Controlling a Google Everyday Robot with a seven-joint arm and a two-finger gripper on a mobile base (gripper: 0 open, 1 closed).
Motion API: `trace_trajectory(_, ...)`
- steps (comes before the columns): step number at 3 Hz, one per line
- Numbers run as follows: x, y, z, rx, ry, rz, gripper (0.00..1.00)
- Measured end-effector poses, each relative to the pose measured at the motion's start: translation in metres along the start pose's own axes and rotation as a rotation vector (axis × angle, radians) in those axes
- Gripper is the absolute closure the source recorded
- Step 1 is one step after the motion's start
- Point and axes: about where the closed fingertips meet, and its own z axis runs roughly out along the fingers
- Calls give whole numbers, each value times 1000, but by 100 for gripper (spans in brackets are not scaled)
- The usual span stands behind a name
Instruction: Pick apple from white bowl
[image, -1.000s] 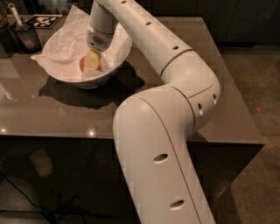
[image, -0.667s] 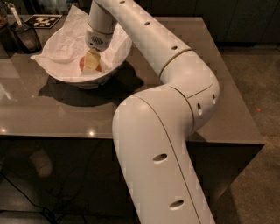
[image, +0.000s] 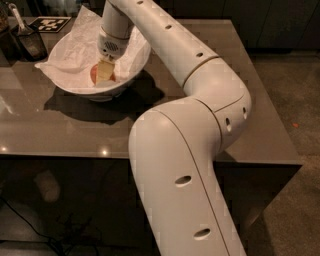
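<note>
The large white bowl (image: 136, 64), lined with crumpled white paper (image: 70, 55), stands on the table at the upper left. The small red-orange apple (image: 93, 75) lies near the bowl's bottom. My gripper (image: 104, 73) reaches down into the bowl from the white arm and sits right on the apple, covering most of it. Only the apple's left side and a sliver on the right show.
A dark container with a utensil (image: 30, 42) stands at the table's far left, beside the bowl. A black-and-white marker tag (image: 50, 23) lies behind the bowl. The brown table (image: 65, 130) ends at a front edge, with my arm's big links over its right half.
My gripper has sunk slightly lower and a touch left onto the apple. The bowl and apple have not moved.
</note>
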Motion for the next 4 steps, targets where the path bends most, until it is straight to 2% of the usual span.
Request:
trace_trajectory(1,0,0,0,1,0,0,89)
trace_trajectory(2,-11,2,-12,52,15,3,100)
trace_trajectory(4,-47,23,-71,173,21,22,100)
